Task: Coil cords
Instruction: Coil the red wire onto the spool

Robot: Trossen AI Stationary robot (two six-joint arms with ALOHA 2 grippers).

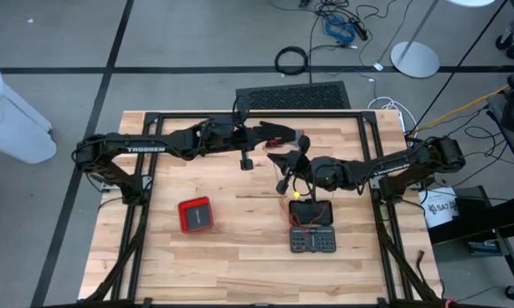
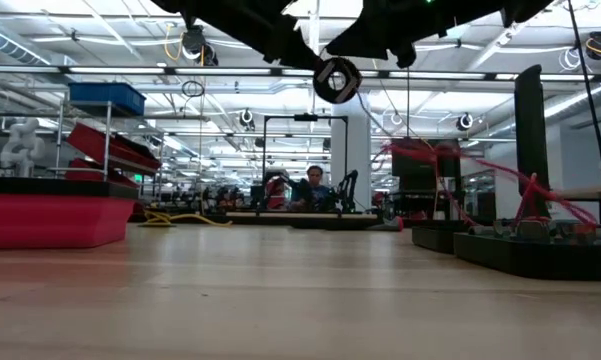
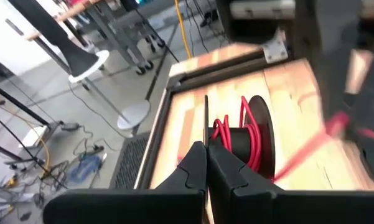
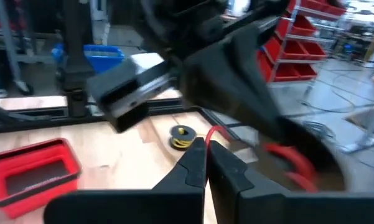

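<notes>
Both grippers, left gripper point(image 1: 301, 137) and right gripper point(image 1: 278, 156), meet mid-table, the left holding a black spool and the right pinching its red cord point(image 3: 227, 132), apparently to wind it.

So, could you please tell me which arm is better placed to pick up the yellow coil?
Probably the left. The yellow coil lies on the table beneath the left arm, well away from the right gripper, whose jaws are shut. The left gripper, also shut, holds a red-wire spool by its rim.
</notes>
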